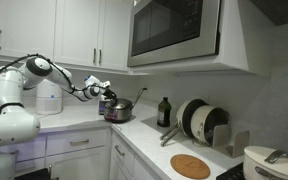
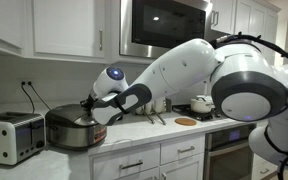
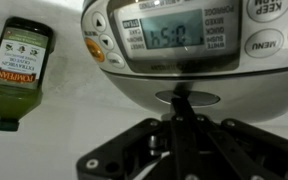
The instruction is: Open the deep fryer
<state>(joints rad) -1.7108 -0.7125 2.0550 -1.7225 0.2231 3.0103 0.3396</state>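
The deep fryer [image 1: 118, 110] is a round stainless-steel cooker in the counter corner. In an exterior view [image 2: 72, 130] its dark lid lies down on top. In the wrist view its body [image 3: 184, 75] fills the upper right, with a display panel and an oval release button on the front. My gripper [image 3: 180, 103] is shut, its fingertips together and touching that oval button. In both exterior views the gripper [image 1: 105, 93] [image 2: 94, 106] is at the fryer's upper edge.
An olive oil bottle [image 3: 19, 70] [image 1: 164, 112] stands beside the fryer. A white canister appliance [image 1: 49, 97], a dish rack with pans [image 1: 202, 120] and a round wooden board [image 1: 190, 166] stand on the counter, and a white pot [image 1: 274, 160] stands on the stove. A toaster [image 2: 9, 138] sits beside the fryer, and a microwave [image 1: 174, 30] hangs overhead.
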